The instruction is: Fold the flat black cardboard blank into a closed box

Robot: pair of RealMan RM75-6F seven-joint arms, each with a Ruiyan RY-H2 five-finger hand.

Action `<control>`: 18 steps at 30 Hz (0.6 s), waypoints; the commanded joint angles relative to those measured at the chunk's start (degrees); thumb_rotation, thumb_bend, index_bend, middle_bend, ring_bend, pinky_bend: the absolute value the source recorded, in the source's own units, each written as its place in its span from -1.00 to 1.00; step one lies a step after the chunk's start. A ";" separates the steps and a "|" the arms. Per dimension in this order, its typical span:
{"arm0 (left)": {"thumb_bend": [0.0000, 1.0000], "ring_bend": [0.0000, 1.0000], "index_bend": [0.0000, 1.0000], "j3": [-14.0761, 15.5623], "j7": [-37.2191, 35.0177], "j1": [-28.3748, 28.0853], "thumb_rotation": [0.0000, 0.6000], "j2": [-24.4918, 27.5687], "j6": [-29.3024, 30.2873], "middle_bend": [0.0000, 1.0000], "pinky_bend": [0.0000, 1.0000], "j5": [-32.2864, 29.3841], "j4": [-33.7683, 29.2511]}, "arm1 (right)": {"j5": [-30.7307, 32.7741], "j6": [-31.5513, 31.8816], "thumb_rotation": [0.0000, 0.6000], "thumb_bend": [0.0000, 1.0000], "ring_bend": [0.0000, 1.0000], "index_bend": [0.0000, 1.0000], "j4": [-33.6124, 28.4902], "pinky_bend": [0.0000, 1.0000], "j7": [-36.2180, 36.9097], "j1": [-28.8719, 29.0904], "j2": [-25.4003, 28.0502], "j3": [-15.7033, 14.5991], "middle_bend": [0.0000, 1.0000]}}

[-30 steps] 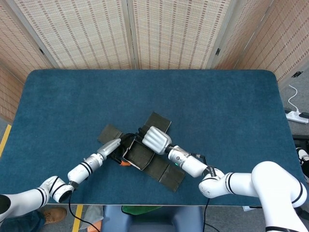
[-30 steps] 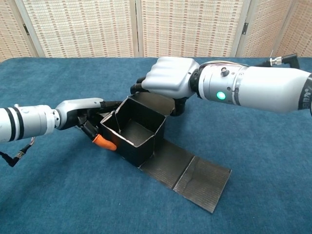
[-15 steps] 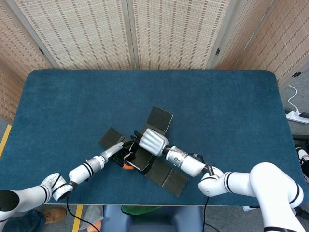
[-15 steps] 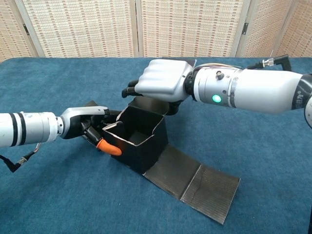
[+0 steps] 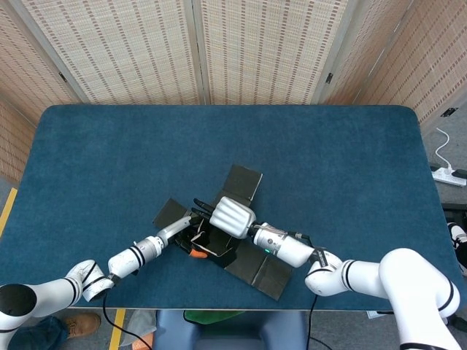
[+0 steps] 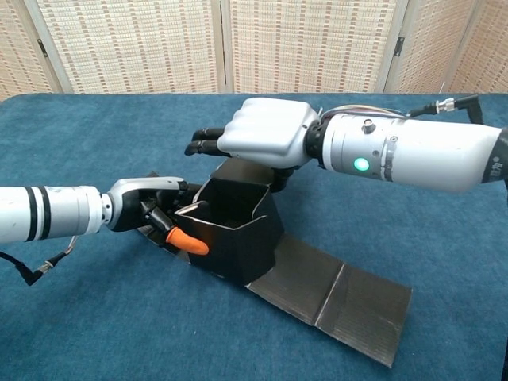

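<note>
No readable text, labels or numbers (plain surfaces throughout)

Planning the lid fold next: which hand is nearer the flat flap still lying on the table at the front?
Right. The right hand hovers over the box's far wall, closer to the flat flap. The left hand holds the box's opposite side.

Black cardboard blank (image 6: pixel 238 230) half-folded, walls raised into an open box, lid panels flat on table, far flap seemingly flat
</note>
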 commanded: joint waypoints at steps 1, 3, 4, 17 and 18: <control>-0.62 0.18 -0.30 -0.27 1.01 0.15 1.00 0.33 0.20 -0.38 0.14 -1.01 -0.38 | 0.35 -0.15 1.00 -0.35 0.33 -1.00 -1.34 0.99 0.34 -0.95 1.77 0.19 -1.00; -0.62 0.18 -0.30 -0.54 1.91 0.38 1.00 0.92 0.36 -0.38 0.14 -1.77 -0.91 | 1.43 -0.41 1.00 -0.34 0.30 -1.00 -3.43 0.99 -0.26 -1.74 3.30 0.47 -1.00; -0.62 0.18 -0.30 -0.77 2.35 0.55 1.00 1.14 0.49 -0.38 0.14 -2.22 -1.15 | 1.82 -0.40 1.00 -0.34 0.28 -1.00 -4.35 0.99 -0.56 -2.13 3.91 0.51 -1.00; -0.62 0.18 -0.30 -3.98 7.38 4.76 1.00 7.96 0.54 -0.38 0.13 -10.47 -7.26 | -3.00 14.35 1.00 -0.34 0.24 -1.00 -19.27 0.99 7.74 -12.57 14.92 0.51 -1.00; -0.62 0.18 -0.30 -4.44 6.66 5.17 1.00 8.79 0.54 -0.38 0.13 -11.20 -8.20 | -3.47 16.13 1.00 -0.34 0.24 -1.00 -20.04 0.99 9.14 -13.70 15.73 0.59 -1.00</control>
